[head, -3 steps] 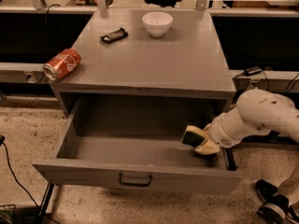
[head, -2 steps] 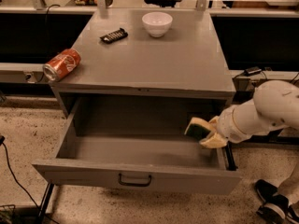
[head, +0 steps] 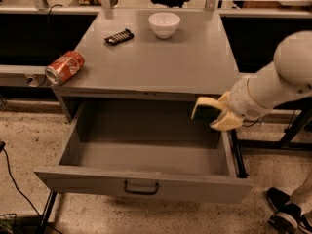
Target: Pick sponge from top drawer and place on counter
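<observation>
My gripper (head: 214, 114) hangs above the right rear corner of the open top drawer (head: 141, 185), just below the front edge of the counter (head: 161, 57). It is shut on the sponge (head: 206, 114), whose dark green layer shows between the cream-yellow fingers (head: 204, 103). The sponge is lifted off the drawer floor, and nothing else lies in the drawer. The white arm (head: 278, 82) reaches in from the right.
On the counter stand a white bowl (head: 164, 23) at the back, a dark snack bar (head: 119, 36) to its left, and a red soda can (head: 64, 67) lying on its side at the left edge. A shoe (head: 287, 213) is on the floor at the lower right.
The gripper has risen with the sponge from the drawer floor and moved up and slightly right, toward the counter's front edge.
</observation>
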Action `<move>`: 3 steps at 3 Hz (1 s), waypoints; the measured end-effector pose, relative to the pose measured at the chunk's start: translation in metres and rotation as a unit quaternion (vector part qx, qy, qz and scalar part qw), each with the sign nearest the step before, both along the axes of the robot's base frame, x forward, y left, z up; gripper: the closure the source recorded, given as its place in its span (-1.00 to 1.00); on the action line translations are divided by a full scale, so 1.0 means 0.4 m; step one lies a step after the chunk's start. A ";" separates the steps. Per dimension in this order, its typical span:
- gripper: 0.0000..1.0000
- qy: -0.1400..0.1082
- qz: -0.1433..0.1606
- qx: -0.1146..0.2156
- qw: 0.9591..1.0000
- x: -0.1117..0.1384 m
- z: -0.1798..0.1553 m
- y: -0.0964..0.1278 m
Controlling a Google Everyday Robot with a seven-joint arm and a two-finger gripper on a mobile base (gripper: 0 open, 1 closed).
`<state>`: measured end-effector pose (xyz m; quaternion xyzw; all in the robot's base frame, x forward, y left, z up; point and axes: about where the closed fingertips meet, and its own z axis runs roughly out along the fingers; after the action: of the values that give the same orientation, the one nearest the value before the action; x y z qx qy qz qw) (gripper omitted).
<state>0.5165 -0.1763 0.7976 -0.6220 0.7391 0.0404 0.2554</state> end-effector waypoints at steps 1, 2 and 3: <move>1.00 -0.007 0.023 -0.034 0.999 0.043 0.099 0.000; 1.00 -0.019 0.030 -0.073 0.997 0.139 0.165 -0.012; 1.00 -0.046 0.012 -0.112 0.993 0.240 0.180 -0.047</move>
<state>0.6125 -0.1953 0.8698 -0.6568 0.7189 -0.0679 0.2174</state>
